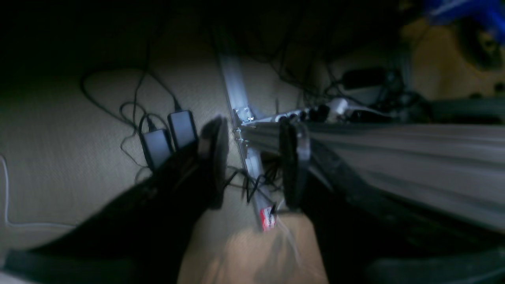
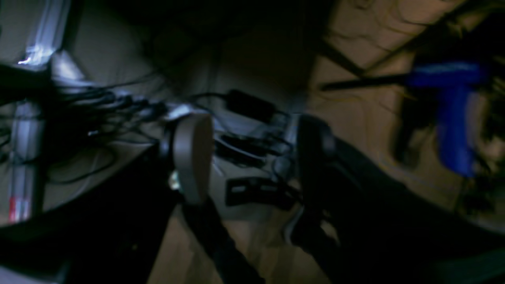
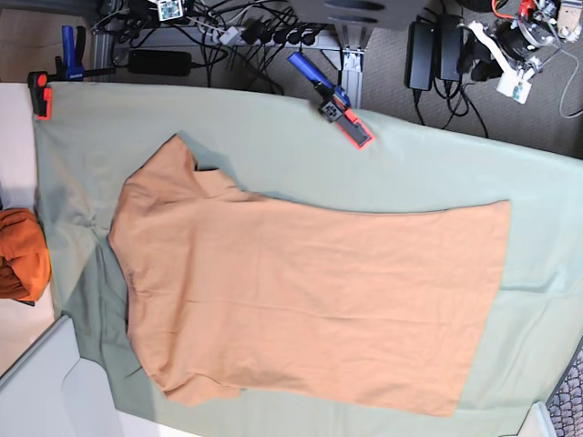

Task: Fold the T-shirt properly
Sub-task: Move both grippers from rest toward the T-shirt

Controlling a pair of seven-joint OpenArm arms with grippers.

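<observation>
The peach-tan T-shirt (image 3: 301, 300) lies flat in the base view, collar to the left and hem to the right, with both short sleeves spread out. Neither gripper is over it. My left gripper (image 1: 254, 165) is partly open and empty, off the table's far side above the floor and cables. My right gripper (image 2: 252, 161) is also open and empty, above cables and floor beyond the table. Both wrist views are dark and blurred. The end of the left arm (image 3: 519, 36) shows at the top right of the base view.
A sage-green cloth (image 3: 437, 164) covers the table under the shirt. A bunched orange cloth (image 3: 18, 255) sits at the left edge. A blue and red clamp (image 3: 337, 105) and a red clamp (image 3: 39, 91) grip the far edge. Power adapters (image 1: 169, 138) and cables lie behind.
</observation>
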